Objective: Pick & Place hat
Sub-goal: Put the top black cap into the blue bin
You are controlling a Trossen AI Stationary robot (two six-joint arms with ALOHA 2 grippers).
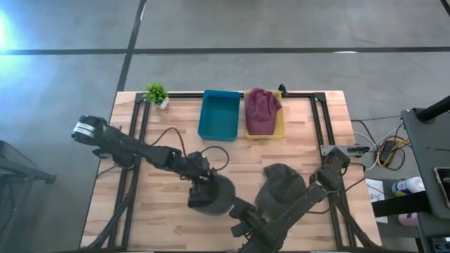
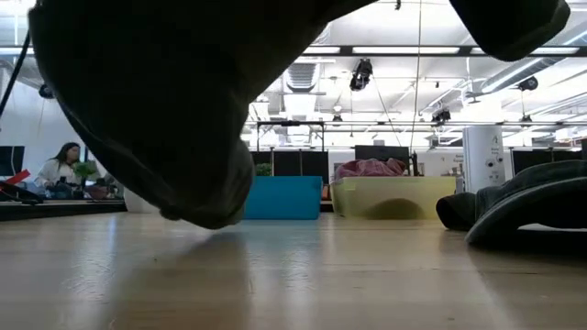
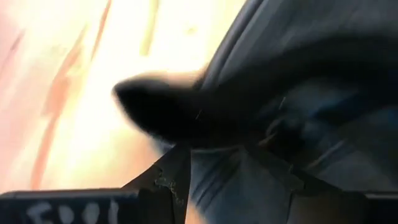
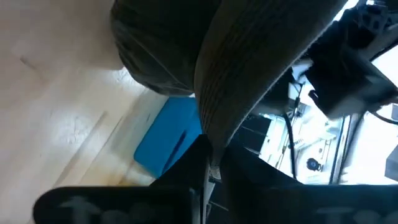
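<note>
Your left gripper [image 1: 204, 191] pinches a dark grey cap [image 1: 214, 197] at the table's [image 1: 169, 232] near middle. Your right gripper [image 1: 246, 226], jaws pressed together, grips the same cap; a second grey cap [image 1: 281, 186] lies just right.

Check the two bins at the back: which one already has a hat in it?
The yellow bin, right of the blue bin. A maroon hat lies in it; the blue one is empty.
</note>
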